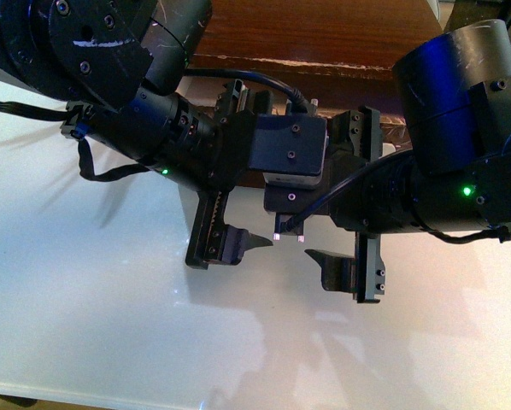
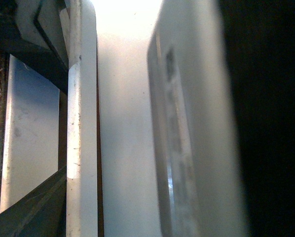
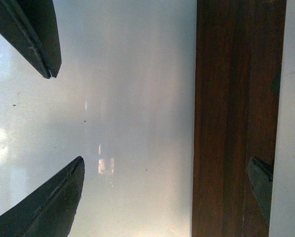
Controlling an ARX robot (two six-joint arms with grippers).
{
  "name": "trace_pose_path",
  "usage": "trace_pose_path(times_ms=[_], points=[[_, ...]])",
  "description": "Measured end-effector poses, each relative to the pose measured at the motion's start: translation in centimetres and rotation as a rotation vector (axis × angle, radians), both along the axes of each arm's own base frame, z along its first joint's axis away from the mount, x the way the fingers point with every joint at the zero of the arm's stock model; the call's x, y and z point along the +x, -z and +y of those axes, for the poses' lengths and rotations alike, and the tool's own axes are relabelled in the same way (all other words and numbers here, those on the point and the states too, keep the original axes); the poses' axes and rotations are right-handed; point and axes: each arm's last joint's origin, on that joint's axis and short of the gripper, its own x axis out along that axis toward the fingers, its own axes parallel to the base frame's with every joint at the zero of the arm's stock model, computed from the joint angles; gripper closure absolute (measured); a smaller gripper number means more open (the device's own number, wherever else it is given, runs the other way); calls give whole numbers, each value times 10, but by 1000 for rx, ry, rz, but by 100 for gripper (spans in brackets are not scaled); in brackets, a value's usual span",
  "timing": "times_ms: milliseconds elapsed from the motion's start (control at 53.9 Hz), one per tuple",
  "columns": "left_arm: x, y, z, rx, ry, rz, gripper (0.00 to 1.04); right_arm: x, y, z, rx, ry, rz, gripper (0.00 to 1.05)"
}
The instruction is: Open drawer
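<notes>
White, glossy tabletop [image 1: 110,325] fills the lower part of the front view and mirrors both arms. Left gripper [image 1: 254,166] is turned on its side, with its two fingers set far apart along the toothed rail. The lower finger [image 1: 238,243] shows against the white surface, and nothing is seen between the fingers. The left wrist view is blurred and very close. A white bar handle [image 2: 82,148] runs the full length of that picture, with dark finger-like shapes behind it towards both ends and a sliver of brown wood at the edge. Contact with the bar cannot be determined. Right gripper [image 3: 66,117] sits just beside the left one, spread wide and empty, with the white surface and dark-brown wood between its dark tapered fingers [image 3: 36,34]. Beyond those fingertips a dark-brown wooden band [image 3: 236,118] crosses the right wrist view. Drawer [image 1: 324,34]: the dark-brown wooden top of its cabinet lies past both grippers at the top of the front view, with whitish scuffs along its near edge. The arms cover much of the drawer, and whether it is pulled out cannot be told. A green lamp [image 1: 164,171] glows on each arm.
</notes>
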Motion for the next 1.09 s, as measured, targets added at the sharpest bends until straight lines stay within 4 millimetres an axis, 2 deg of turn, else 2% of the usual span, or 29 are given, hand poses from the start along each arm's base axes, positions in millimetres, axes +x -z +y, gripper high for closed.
trace_pose_path(times_ms=[408,835,1094], points=[[-22,-1,8,16,17,20,8,-26,1,8,8,-8,25,9],[-27,-8,16,-8,-29,34,8,-28,0,12,29,-2,-18,9],[-29,-24,19,-73,-61,55,8,-30,-17,10,57,1,-57,9]])
